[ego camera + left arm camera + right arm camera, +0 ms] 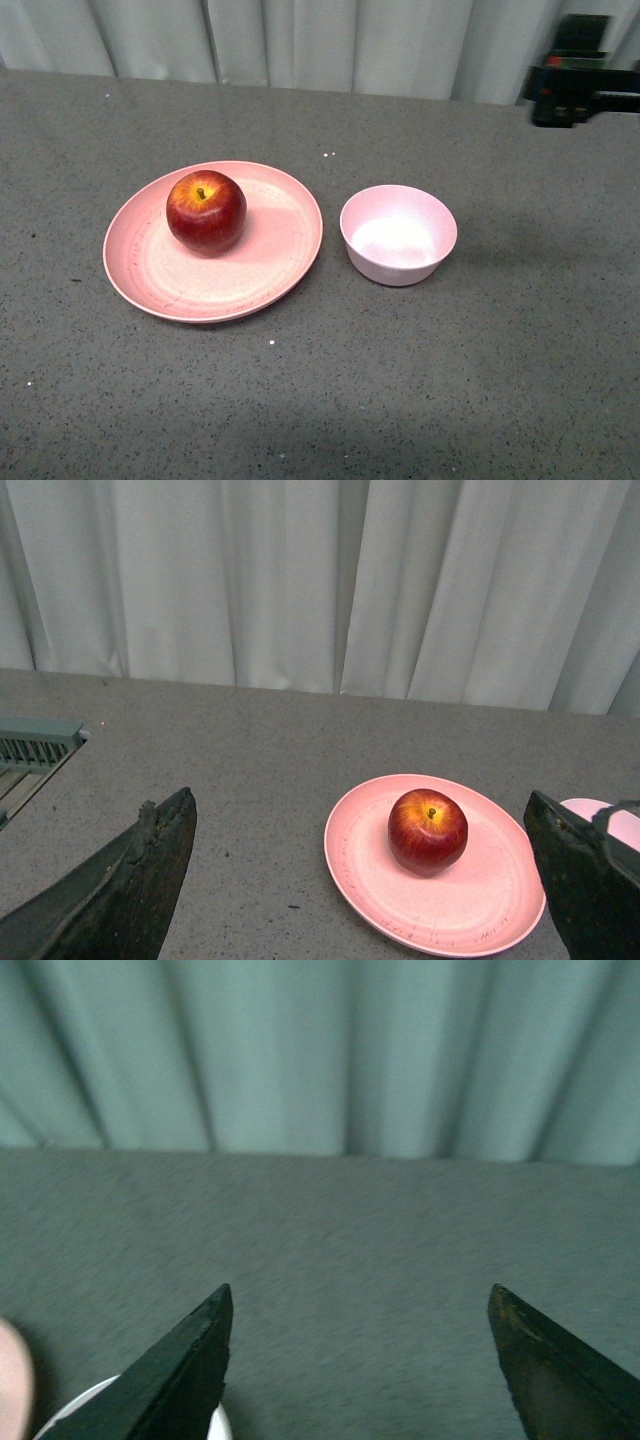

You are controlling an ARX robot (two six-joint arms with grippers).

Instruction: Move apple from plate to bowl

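Sees the apple upright on the plate's left half, the bowl just right. Sees left gripper and right gripper spread wide, empty.

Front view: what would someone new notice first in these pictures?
The glossy dark-red apple stands out first, sitting on the far half of the wide salmon-pink plate on the grey table. Just to the plate's right, apart from it, stands an empty pale pink bowl.
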